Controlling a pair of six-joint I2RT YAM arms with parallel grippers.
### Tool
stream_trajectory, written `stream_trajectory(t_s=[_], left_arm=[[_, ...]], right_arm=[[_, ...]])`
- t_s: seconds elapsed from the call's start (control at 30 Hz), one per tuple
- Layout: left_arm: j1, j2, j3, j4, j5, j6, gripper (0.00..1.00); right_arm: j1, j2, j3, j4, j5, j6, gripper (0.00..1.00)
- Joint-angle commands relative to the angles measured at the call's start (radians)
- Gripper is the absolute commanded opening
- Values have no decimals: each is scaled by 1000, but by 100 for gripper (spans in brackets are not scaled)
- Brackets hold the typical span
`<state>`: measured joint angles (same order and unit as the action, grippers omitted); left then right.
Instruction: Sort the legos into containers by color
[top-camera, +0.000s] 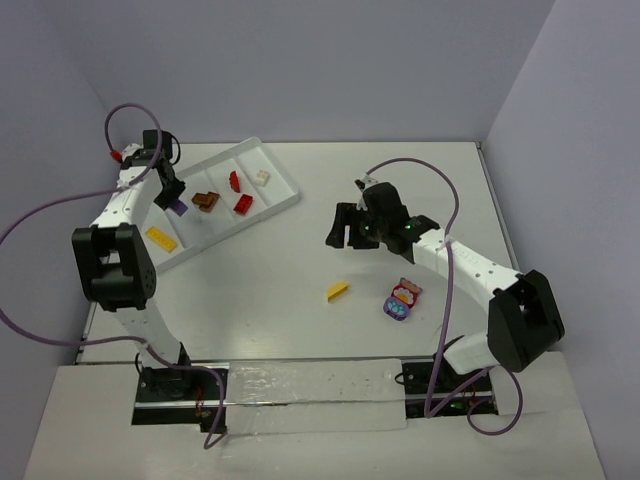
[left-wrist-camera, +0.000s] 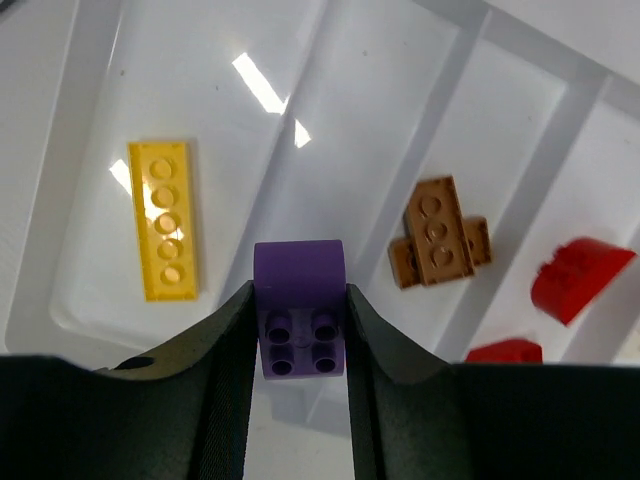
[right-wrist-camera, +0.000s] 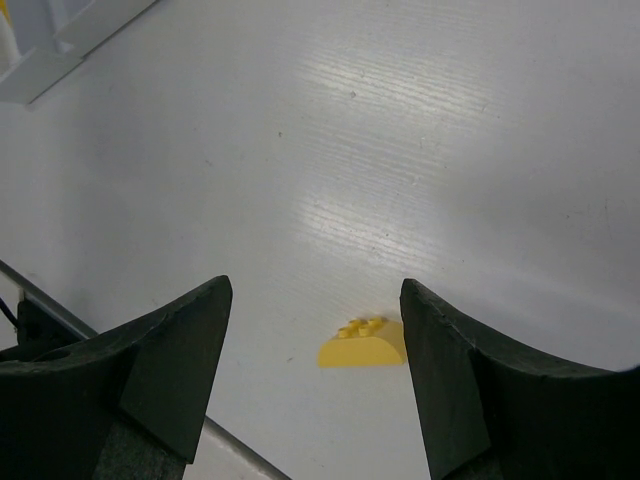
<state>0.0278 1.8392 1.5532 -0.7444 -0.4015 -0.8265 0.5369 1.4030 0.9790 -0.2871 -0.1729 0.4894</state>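
L end effector (left-wrist-camera: 298, 335) pinching purple brick (left-wrist-camera: 298, 285) over tray (left-wrist-camera: 370, 110), upper left; four colors in. R end effector (right-wrist-camera: 312, 300) spread; yellow wedge (top-camera: 338, 291), pink-purple cluster (top-camera: 402, 300) left on tabletop (top-camera: 290, 330).

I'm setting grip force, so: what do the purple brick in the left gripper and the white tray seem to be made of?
The purple brick looks like hard moulded plastic, smooth, faintly glossy: crisp studs and edges. The white tray is probably glossy plastic: bright glints on its floor, dividers moulded in.
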Motion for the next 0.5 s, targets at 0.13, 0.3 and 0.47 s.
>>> stream_trajectory(t_s=[0.13, 0.3, 0.47], left_arm=[[59, 241, 290, -64, -54, 65, 0], [63, 288, 340, -40, -58, 84, 0], [72, 346, 389, -37, -27, 119, 39]], right_arm=[[4, -39, -50, 42, 4, -3, 75], [3, -37, -55, 49, 3, 0, 76], [3, -19, -21, 20, 32, -4, 76]])
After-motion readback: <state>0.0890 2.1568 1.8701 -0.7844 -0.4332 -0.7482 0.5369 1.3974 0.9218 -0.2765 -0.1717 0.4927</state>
